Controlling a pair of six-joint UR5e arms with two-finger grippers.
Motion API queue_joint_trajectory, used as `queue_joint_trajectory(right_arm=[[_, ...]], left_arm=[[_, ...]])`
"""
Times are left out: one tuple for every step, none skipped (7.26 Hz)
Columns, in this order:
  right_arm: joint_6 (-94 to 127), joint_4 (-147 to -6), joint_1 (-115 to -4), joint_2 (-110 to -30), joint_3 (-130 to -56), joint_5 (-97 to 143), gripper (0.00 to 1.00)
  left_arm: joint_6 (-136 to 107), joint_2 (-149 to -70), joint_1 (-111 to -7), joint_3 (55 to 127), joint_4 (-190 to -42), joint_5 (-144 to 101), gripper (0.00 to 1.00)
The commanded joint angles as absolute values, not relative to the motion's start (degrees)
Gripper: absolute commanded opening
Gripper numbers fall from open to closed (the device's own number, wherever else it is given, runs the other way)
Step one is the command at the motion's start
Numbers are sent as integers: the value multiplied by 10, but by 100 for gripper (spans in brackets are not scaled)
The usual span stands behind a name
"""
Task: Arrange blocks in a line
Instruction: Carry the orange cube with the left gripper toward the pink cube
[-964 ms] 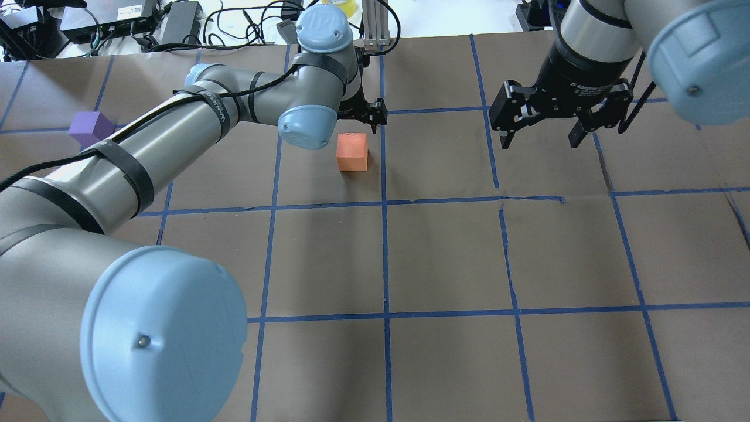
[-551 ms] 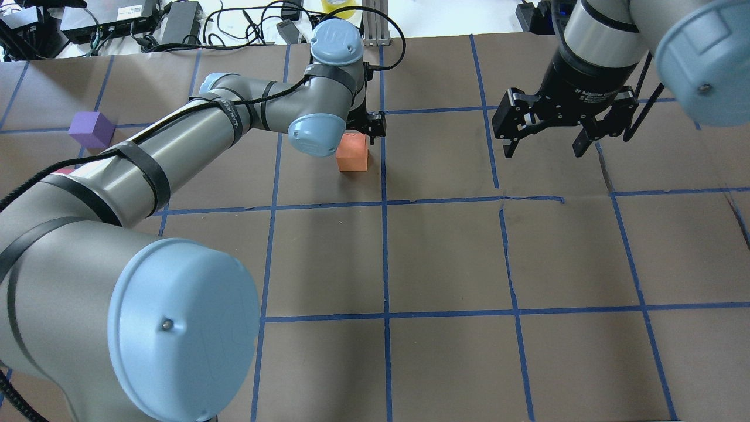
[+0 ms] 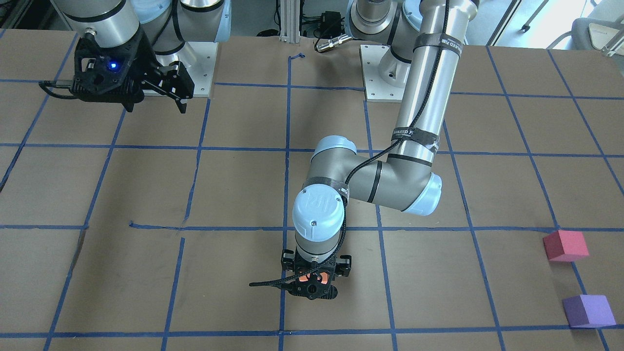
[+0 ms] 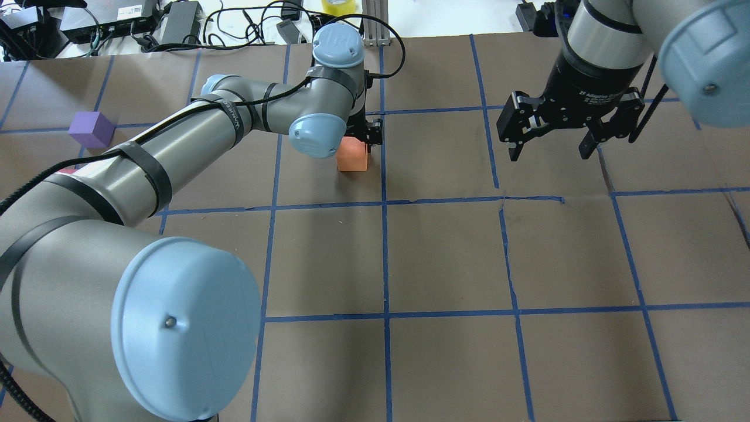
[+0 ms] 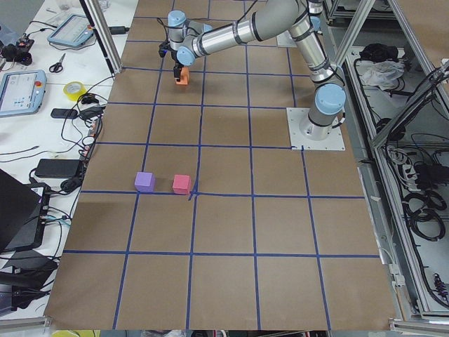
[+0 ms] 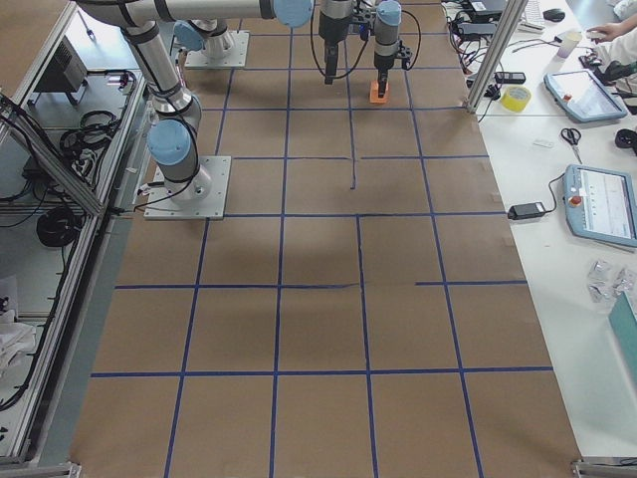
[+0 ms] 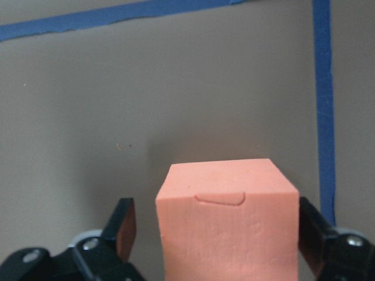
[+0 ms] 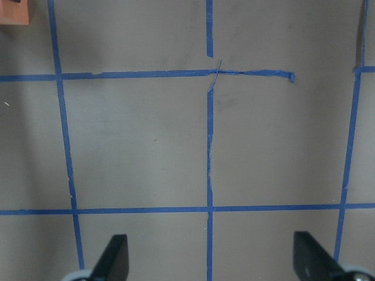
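The orange block (image 4: 353, 159) stands on the brown table beside a blue tape line. My left gripper (image 4: 357, 139) is down around it, open, with a finger (image 7: 124, 227) on each side of the block (image 7: 228, 225); the right finger is close against it. The purple block (image 4: 91, 130) and the red-pink block (image 3: 565, 245) sit side by side far out on my left, the purple one (image 3: 588, 311) farther from my base. My right gripper (image 4: 551, 151) hangs open and empty above the table, well to the right of the orange block.
Blue tape lines (image 4: 385, 202) divide the brown paper table into squares. Cables, power bricks and a yellow tape roll (image 4: 337, 7) lie beyond the far edge. My left arm's wrist (image 4: 316, 135) hangs close to the orange block.
My left gripper has moved down over the orange block, so its fingers now straddle it. My right gripper has drifted slightly right and away, still open.
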State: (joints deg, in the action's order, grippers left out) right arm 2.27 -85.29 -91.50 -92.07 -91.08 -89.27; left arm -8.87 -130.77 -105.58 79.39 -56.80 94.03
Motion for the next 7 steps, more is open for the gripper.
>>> queue_joint_trajectory(right_arm=[[23,-853,-915,-921,-911,-893,100],[22,-853,-915,-921,-911,-894,100],[21,-853,-915,-921,-911,-894,100],[21,-853,-915,-921,-911,-894,100],[21,-853,-916,-921,-911,-894,100],[21,-853,-916,-921,-911,-895,100],[21,-853,-916,-921,-912,-895,100]], left_arm=[[-89,-1306,-1056,795,-581,937,42],[-89,-1301,-1056,796,-584,937,30],[-97,-1284,-1056,793,-583,938,23],[-99,-1269,-1048,790,-580,950,23],[-119,-1252,-1012,801,-585,959,23],[-124,-1230,-956,814,-620,954,23],[-120,-1207,-915,824,-631,948,20]])
